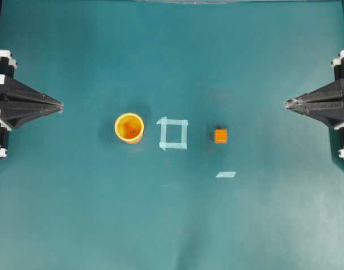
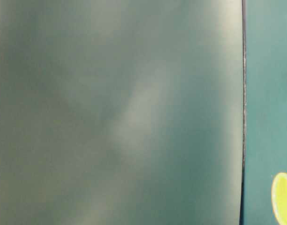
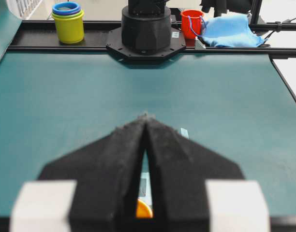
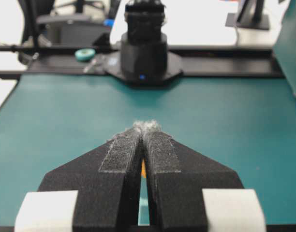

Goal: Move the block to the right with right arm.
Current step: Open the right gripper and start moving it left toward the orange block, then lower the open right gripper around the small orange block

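Overhead view: a yellow-orange cup [image 1: 129, 127] stands upright on the teal desk [image 1: 172, 225], left of centre, its mouth facing up; only a few dark specks show on its inside bottom. Just right of it lies a square outline of pale tape [image 1: 173, 134], nothing inside it. Right of that square, apart from it, sits the block [image 1: 221, 135], a small orange cube with its edges roughly square to the desk edges; being a cube, it shows no long axis. A short strip of pale tape [image 1: 226, 174] lies nearer, slightly to the right of the block. The left tool [image 1: 59, 106] points in from the left edge and the right tool [image 1: 288, 103] from the right edge, both well apart from the block, tips pressed together and holding nothing.

Table-level view: mostly a blurred grey-green surface; a yellow-rimmed round object shows at the lower right corner.

Left wrist view: the left tool's fingers [image 3: 119, 159] meet at the tip. Far off stand stacked cups [image 3: 68, 21] and a red cup [image 3: 192, 23] beside a blue cloth [image 3: 230, 30].

Right wrist view: the right tool's padded fingers [image 4: 162, 154] are closed, empty.
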Available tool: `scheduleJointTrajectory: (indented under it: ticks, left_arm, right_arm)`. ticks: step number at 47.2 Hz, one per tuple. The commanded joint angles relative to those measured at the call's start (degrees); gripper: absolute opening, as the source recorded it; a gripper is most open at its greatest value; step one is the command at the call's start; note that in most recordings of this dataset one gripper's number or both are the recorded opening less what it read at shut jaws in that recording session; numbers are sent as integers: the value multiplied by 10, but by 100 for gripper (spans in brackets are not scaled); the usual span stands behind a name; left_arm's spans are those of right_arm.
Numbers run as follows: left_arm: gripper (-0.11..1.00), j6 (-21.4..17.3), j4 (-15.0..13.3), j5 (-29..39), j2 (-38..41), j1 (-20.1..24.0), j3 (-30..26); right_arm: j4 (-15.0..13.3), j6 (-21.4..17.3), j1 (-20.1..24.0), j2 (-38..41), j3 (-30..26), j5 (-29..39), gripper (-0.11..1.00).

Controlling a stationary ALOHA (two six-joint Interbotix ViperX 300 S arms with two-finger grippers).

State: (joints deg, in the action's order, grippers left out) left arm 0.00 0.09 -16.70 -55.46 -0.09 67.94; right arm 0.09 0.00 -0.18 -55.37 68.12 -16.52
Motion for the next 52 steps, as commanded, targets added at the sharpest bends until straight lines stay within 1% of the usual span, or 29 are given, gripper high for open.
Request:
scheduleJointTrajectory:
  ticks: [1,8,15,18,24,27,30,42,47,52]
  left_arm:
    - [0,9,4,11,-1,-2,-24]
    - [0,9,4,34,-2,-2,-33]
    - [0,8,5,37,0,-2,-33]
    - [0,9,5,37,2,-2,-33]
    - [0,8,5,37,4,-2,-33]
    - [0,8,5,37,4,-2,-33]
    - [0,9,5,37,4,-2,-34]
    - [0,9,5,37,4,-2,-34]
    - [0,9,5,37,4,-2,-35]
    - [0,9,5,37,4,-2,-35]
  right_arm:
    - [1,0,0,4,-19,-4,0]
    - [1,1,0,4,-24,10,0]
    - [0,0,0,8,-25,33,3]
    - [1,0,-1,12,-27,39,9]
    - [2,-1,-6,25,-33,44,31]
    - [4,0,-10,33,-39,46,41]
    - [4,-1,-11,40,-40,46,47]
    - [4,-1,-24,63,-47,48,50]
    - [4,0,-30,83,-47,49,50]
    - [4,1,-35,113,-46,36,50]
